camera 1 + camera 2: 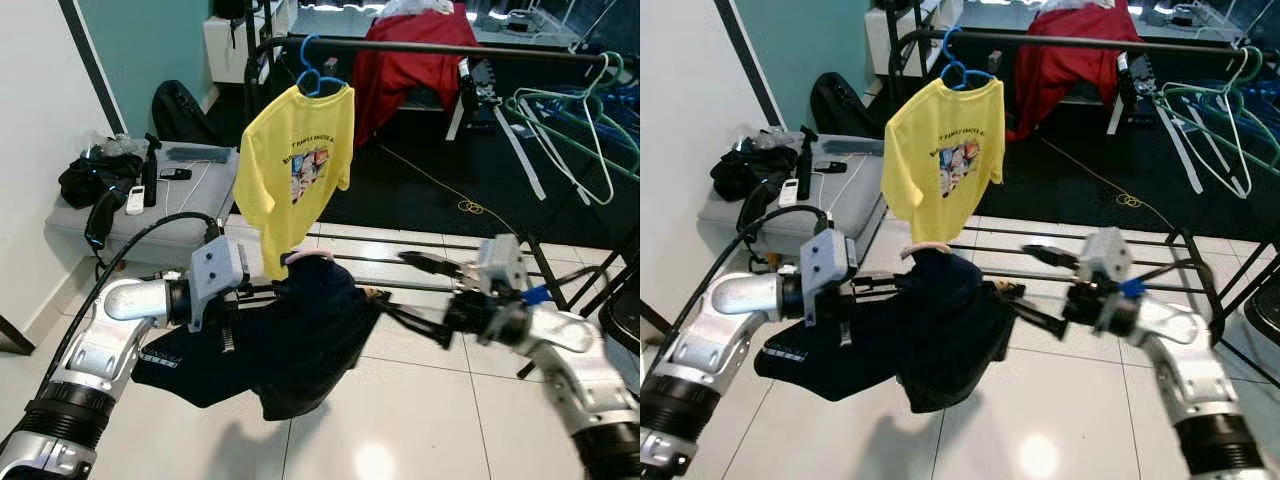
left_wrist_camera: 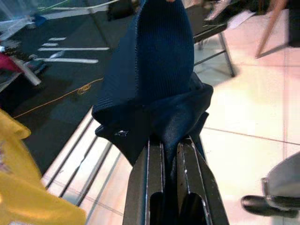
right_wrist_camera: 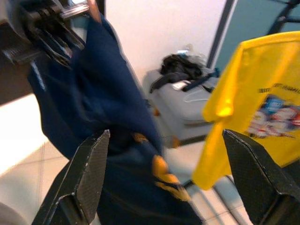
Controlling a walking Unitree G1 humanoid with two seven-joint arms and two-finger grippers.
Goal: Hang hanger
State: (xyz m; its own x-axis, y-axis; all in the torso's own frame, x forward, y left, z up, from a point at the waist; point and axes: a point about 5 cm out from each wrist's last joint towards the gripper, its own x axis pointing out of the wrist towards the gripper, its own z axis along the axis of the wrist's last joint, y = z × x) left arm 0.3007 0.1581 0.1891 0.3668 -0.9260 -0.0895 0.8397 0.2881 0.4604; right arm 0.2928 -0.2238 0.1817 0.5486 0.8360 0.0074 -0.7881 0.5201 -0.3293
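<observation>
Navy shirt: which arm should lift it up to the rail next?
Left, probably. The left gripper is already shut on the navy shirt, below the rail. The right gripper is open beside the shirt, holding nothing, free to steady it.

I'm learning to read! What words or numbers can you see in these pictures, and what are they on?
Yellow T-shirt: dark lettering arches above a small cartoon picture on the chest, too small and blurred to read.
Dark navy garment held by the left gripper: a pale stripe or label near its lower edge, too small to read.
Nothing else carries text that can be read.
</observation>
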